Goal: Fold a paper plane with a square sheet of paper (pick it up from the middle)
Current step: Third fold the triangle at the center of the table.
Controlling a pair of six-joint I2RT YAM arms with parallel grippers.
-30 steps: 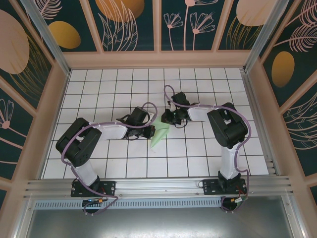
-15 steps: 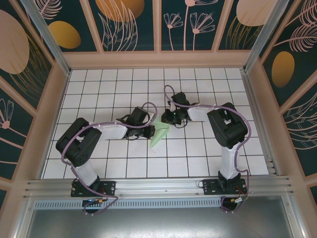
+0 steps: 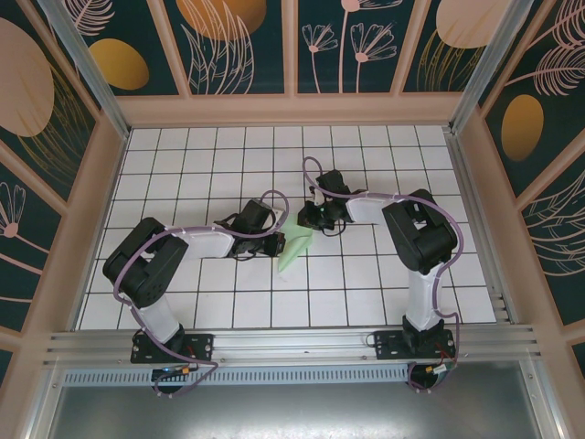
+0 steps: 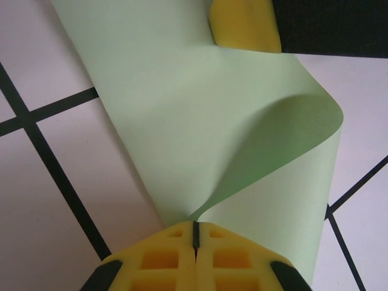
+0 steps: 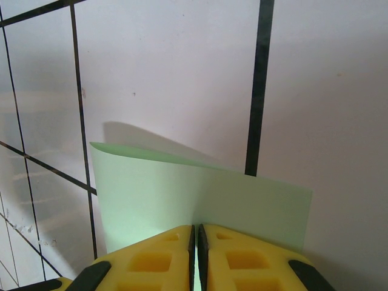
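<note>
Top external: left pincer [image 3: 278, 240] clamps sheet, right pincer [image 3: 307, 225] part open over it, above grid table [image 3: 366, 274].

No legible text, label, brand, number or sign anywhere.

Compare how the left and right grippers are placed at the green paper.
The left gripper pinches the paper where it bulges into a curled loop; the right gripper is part open at a flat, straight-edged part. From above, the left gripper sits at the paper's left side, the right gripper at its far right end. Only the left is shut on it; the right's jaws are still part open.
</note>
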